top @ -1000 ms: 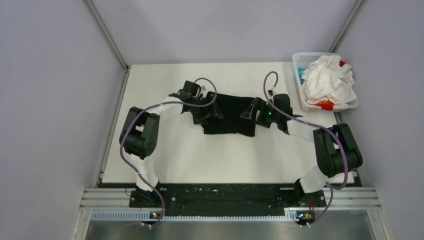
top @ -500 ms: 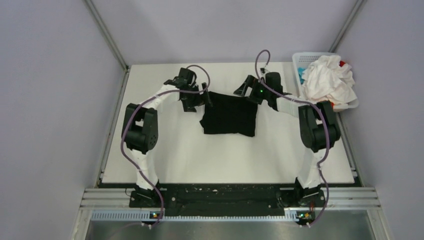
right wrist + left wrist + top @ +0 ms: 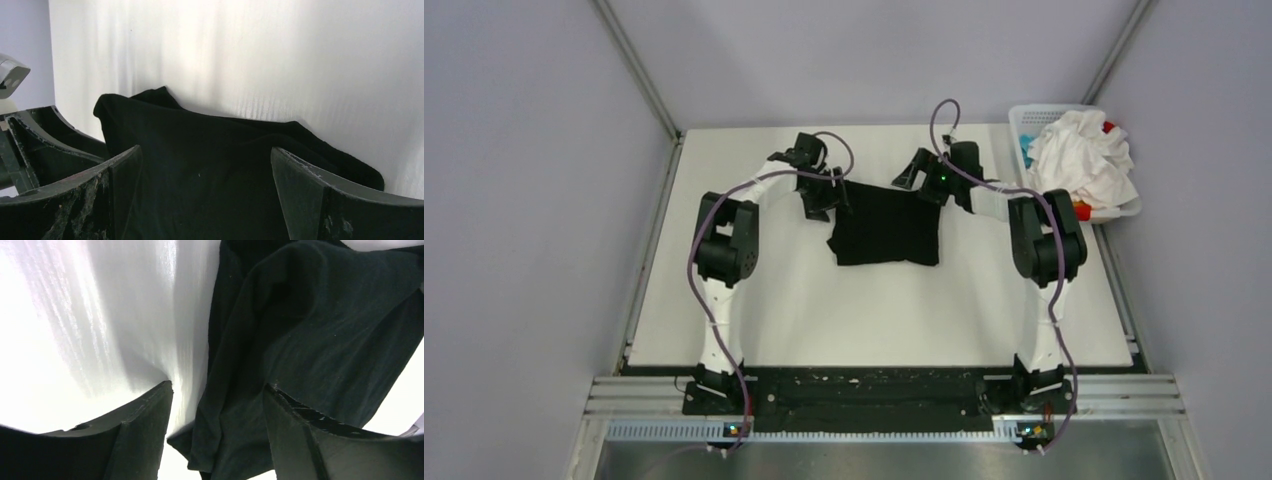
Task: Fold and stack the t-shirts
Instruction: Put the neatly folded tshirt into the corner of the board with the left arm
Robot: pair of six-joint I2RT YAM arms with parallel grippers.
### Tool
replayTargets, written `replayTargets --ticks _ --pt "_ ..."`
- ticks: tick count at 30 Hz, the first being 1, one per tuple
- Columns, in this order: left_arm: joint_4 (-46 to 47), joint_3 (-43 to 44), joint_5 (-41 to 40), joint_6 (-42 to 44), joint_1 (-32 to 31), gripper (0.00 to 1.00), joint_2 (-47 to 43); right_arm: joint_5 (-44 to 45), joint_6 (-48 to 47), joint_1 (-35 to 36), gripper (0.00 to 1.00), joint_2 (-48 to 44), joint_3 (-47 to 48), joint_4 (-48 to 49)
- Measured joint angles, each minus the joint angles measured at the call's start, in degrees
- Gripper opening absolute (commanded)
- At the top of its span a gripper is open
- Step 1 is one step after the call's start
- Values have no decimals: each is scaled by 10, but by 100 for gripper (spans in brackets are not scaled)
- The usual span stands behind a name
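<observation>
A folded black t-shirt (image 3: 887,228) lies flat on the white table, toward the far middle. My left gripper (image 3: 824,203) is at its far left corner. In the left wrist view the left gripper (image 3: 217,390) is open, and the shirt's (image 3: 310,335) rumpled edge lies between the fingers (image 3: 145,425) without being pinched. My right gripper (image 3: 921,185) is at the shirt's far right corner. It (image 3: 206,150) stands wide open low over the black cloth (image 3: 200,145). White t-shirts (image 3: 1079,160) with red and blue bits are heaped in the basket.
A white lattice basket (image 3: 1032,112) stands at the far right corner of the table (image 3: 874,310). Metal frame rails run along the left and right table edges. Grey walls enclose the back and both sides.
Both grippers have moved away from me, from the shirt's middle sides to its far corners. The left jaws have narrowed a little. The shirt has barely shifted.
</observation>
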Motion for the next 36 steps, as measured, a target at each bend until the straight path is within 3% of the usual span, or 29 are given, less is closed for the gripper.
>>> replayTargets --ticks 3,8,9,11,12,18,24,27,31,36 --pt "4 1 9 -8 -2 50 9 8 -7 0 99 -14 0 -24" --pt "14 5 19 -29 -16 38 22 27 -18 -1 99 -87 -20 -60" --pt "16 11 20 -32 -22 33 27 32 -22 -1 99 -115 -30 -66" --pt "17 24 17 -37 -33 2 36 45 -31 -1 99 -174 -48 -75" --pt "17 32 14 -40 -40 0 43 52 -35 -1 99 -200 -55 -77" --pt "-11 77 -36 -43 -56 0 63 119 -63 -3 99 -387 -186 -71" --pt "-74 106 -196 16 -30 0 58 201 -76 -4 99 -519 -342 -97" --pt "-87 107 -269 63 16 0 50 229 -78 -4 99 -560 -391 -113" --pt "-97 135 -296 120 100 0 50 251 -80 -4 99 -588 -414 -114" --pt "-98 252 -303 203 199 0 82 275 -82 -4 99 -598 -424 -103"
